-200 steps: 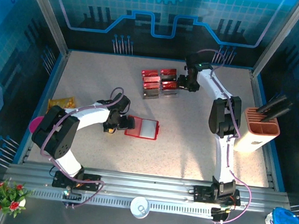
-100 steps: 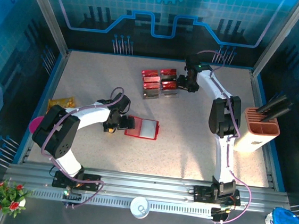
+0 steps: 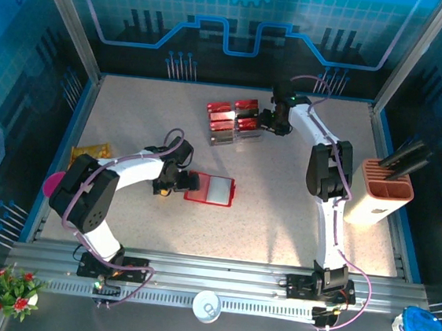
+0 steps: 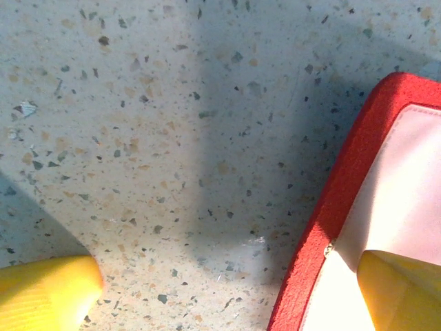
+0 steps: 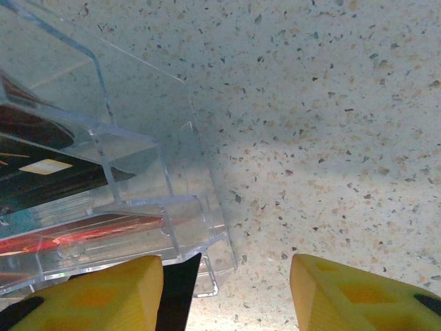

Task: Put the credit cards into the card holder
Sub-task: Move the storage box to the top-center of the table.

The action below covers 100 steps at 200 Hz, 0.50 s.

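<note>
The left gripper (image 4: 224,296), spread, straddles the card holder (image 4: 344,193), likely steadying it; beyond it, the right gripper (image 5: 224,293) gapes at the clear rack (image 5: 138,172) of credit cards (image 3: 233,122).

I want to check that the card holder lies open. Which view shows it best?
The top external view: the whole card holder lies open and flat, pale inside up, beside the left gripper. The left wrist view catches just its red edge and some pale lining under one yellow fingertip.

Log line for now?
left hand open, straddling card holder edge | right hand open at clear rack | credit cards in rack
</note>
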Motion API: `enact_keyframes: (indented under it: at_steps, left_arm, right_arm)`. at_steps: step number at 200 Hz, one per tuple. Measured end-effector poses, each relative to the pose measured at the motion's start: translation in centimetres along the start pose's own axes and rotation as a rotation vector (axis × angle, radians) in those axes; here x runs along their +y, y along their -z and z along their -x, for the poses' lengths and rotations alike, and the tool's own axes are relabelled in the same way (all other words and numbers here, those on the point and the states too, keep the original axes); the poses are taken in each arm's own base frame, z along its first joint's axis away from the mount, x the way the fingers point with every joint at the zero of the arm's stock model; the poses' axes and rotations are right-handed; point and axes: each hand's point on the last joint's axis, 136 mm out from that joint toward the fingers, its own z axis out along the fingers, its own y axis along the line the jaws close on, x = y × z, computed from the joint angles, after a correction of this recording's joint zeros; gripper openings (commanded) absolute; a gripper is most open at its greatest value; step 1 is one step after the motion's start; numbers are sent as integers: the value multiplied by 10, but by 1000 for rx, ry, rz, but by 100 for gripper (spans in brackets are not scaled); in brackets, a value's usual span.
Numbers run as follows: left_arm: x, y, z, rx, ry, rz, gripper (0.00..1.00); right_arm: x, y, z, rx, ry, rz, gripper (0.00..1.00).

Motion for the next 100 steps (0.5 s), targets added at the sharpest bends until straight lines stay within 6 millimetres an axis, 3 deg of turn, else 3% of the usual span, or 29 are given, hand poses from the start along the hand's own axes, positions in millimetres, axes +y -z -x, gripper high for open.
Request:
enact_keyframes:
  at_steps: [59, 84, 100]
  left_arm:
    - [0, 0, 0, 7, -7, 4, 99]
    - [-1, 1, 0, 10, -7, 1, 99]
    - [-2, 1, 0, 10, -6, -4, 99]
  right_arm:
    - [-3, 0, -4, -27, -13, 12, 52]
    - [-14, -1, -25, 13, -23, -12, 52]
    - [-16, 9, -32, 10, -27, -10, 52]
